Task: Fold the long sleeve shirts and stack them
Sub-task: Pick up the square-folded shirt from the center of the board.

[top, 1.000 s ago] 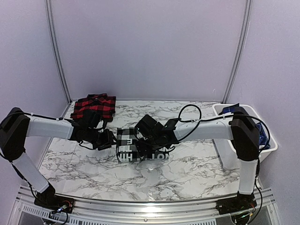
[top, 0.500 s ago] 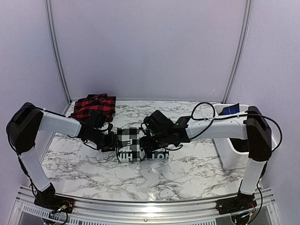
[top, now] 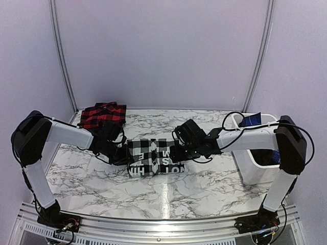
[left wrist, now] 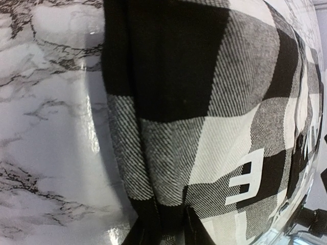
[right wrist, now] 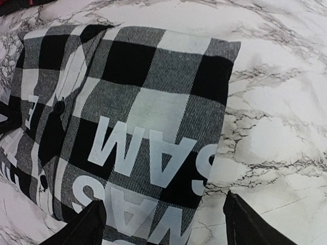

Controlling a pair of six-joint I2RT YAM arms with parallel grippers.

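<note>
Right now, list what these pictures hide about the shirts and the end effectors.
- Left end effector: top view, its wrist covers the fingers; left wrist view, black-and-white shirt fills most of the frame, grip unclear.
- Red-and-black shirt: top view, small, near edge behind the left arm.
- Bin contents: top view, rim and right arm partly hide them.

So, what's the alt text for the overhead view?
A folded black-and-white check shirt lies on a marble table, the left tool at one end and the right tool at the other. A folded red-and-black shirt sits at the far left corner; a white bin stands right.
</note>
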